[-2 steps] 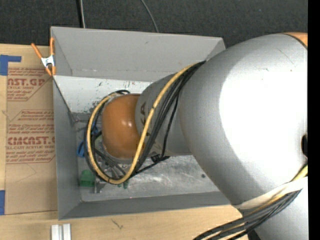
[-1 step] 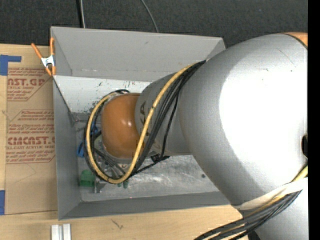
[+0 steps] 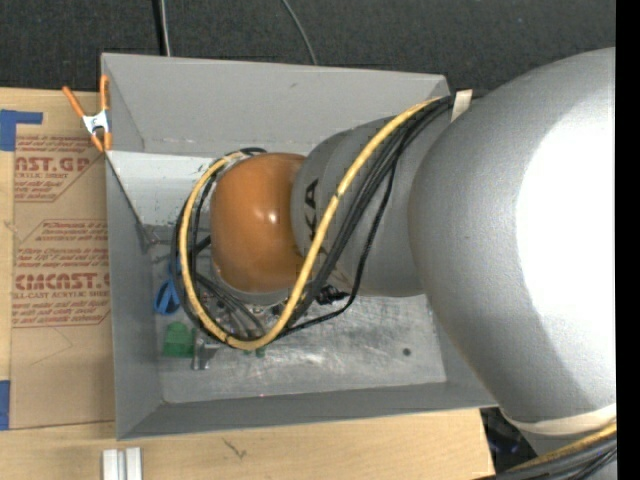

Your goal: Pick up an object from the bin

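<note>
My gripper (image 3: 222, 320) is low in the bin's left part, mostly hidden under the arm's orange cover and its cables. A small green block (image 3: 178, 341) lies on the floor just left of it, close to the bin's left wall. A blue thing (image 3: 165, 296) sits a little above the green block, also by the left wall and partly behind the cables. Nothing can be seen held in the gripper.
The arm reaches in from the right and covers most of the bin's middle and right. A strip of bare grey floor runs along the front edge. The left and back walls stand close to the gripper.
</note>
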`<state>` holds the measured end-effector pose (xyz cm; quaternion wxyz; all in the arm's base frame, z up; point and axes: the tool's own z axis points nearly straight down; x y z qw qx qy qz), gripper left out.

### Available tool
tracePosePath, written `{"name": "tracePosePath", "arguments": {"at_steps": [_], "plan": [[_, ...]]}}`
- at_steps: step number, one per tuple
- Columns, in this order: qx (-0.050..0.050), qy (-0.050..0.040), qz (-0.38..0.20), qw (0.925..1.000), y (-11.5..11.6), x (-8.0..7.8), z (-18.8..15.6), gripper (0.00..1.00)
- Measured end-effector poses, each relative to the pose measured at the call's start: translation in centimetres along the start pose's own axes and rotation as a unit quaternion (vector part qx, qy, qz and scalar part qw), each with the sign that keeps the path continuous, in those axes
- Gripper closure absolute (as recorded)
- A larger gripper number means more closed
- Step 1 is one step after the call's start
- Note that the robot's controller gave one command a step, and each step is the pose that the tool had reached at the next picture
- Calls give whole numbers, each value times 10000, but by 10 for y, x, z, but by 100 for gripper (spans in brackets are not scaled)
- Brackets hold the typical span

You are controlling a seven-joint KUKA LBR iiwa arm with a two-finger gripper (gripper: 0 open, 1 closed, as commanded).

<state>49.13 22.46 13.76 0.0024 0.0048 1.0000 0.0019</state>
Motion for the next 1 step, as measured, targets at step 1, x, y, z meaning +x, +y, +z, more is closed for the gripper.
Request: {"name": "tracePosePath", "arguments": {"at_steps": [1], "plan": [[4, 9, -5, 10000, 1, -1, -27, 100]]}}
